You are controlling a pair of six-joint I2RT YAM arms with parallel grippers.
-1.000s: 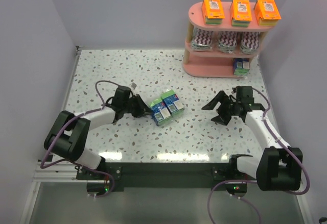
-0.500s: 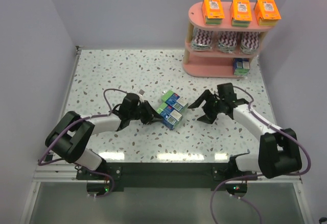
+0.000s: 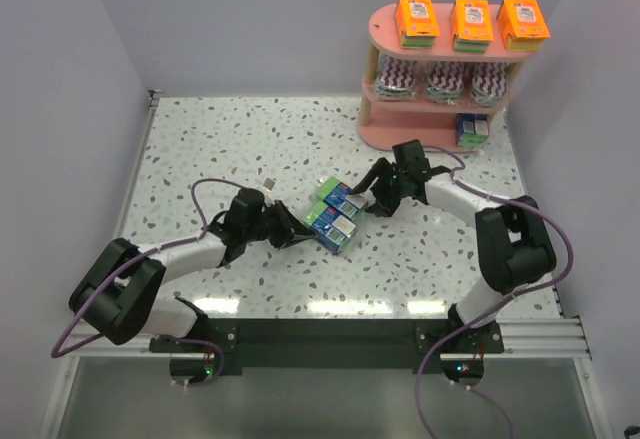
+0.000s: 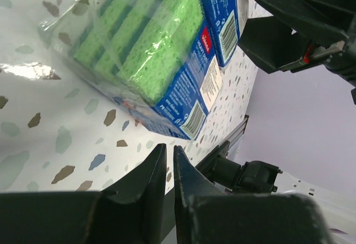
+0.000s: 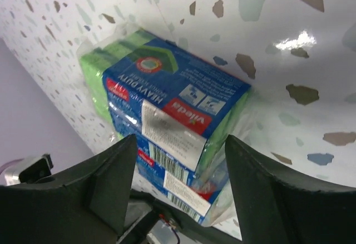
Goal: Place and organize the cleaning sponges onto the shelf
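The right gripper [image 3: 373,197] has advanced onto the two blue-green packs [image 3: 336,199] — fingers [image 5: 105,188] spread wide, one pack between their tips. The left gripper [image 3: 292,232], fingers pinched together and empty, points at the other pack just ahead.

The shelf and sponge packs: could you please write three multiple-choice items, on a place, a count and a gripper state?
1. Where on the shelf is the blue box? A top board; B middle board; C bottom board.
2. How many orange packs are on the top board? A two; B three; C four.
3. The right gripper is: A open; B shut on an orange pack; C shut on nothing.
Answers: 1 C, it stands at the bottom board's right end. 2 B, three lie in a row. 3 A, its fingers stand wide apart either side of a loose box.
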